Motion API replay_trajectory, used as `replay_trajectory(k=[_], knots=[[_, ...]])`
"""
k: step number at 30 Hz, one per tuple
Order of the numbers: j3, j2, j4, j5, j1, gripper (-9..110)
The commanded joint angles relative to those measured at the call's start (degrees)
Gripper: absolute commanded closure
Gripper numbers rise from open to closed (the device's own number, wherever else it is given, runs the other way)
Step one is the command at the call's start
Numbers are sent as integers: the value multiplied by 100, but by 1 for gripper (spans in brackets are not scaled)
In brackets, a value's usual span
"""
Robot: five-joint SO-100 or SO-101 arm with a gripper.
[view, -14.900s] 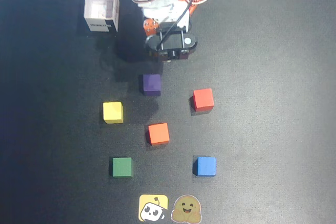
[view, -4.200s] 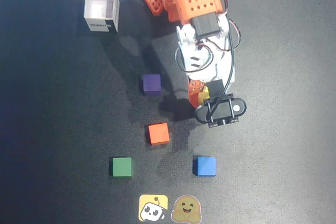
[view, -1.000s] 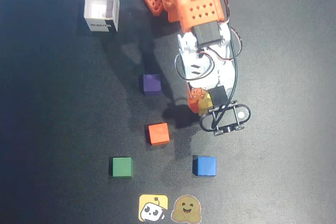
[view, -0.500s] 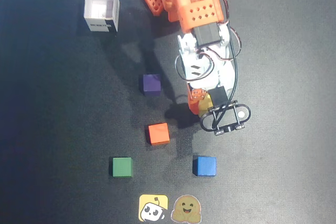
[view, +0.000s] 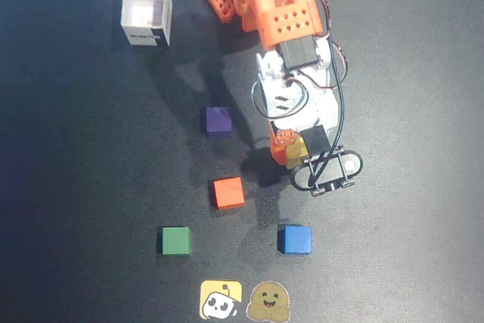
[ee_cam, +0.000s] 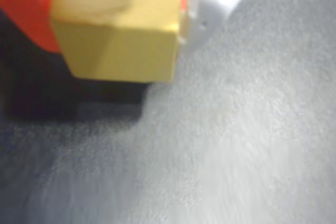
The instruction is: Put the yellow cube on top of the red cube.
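I am pinching the yellow cube [ee_cam: 118, 24] in my jaws; in the wrist view it fills the top left, with my orange finger [ee_cam: 26, 9] pressed on its left side and a pale part of me just beside its right edge. From overhead only a sliver of the yellow cube [view: 296, 148] peeks out beneath my wrist, right of the centre of the counter [view: 91, 187].

As I judge it, the pick-up is done and the carry is nearly done. What is left is to set the cube squarely down, let go and pull away.

The trouble is the red cube: I cannot pick it out for certain in either view. The orange-red bit [view: 281, 147] beside the yellow from above could be my own finger or the cube's top, and my arm covers the rest. In the wrist view there is only dark shadow under the yellow cube, so I cannot tell whether it is touching anything below or hanging apart.

The purple cube [view: 218, 121], the orange cube [view: 228, 192], the green cube [view: 175, 240] and the blue cube [view: 294, 239] sit clear on the counter, well apart from me, with the white box [view: 146, 13] at the far left.
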Motion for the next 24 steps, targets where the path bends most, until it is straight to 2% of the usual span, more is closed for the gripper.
replay_trajectory(k=[1,13,24], knots=[[0,229,-53,-88,26,96],[9,835,308,-123,105,96],[527,1011,53,-167,97,96]])
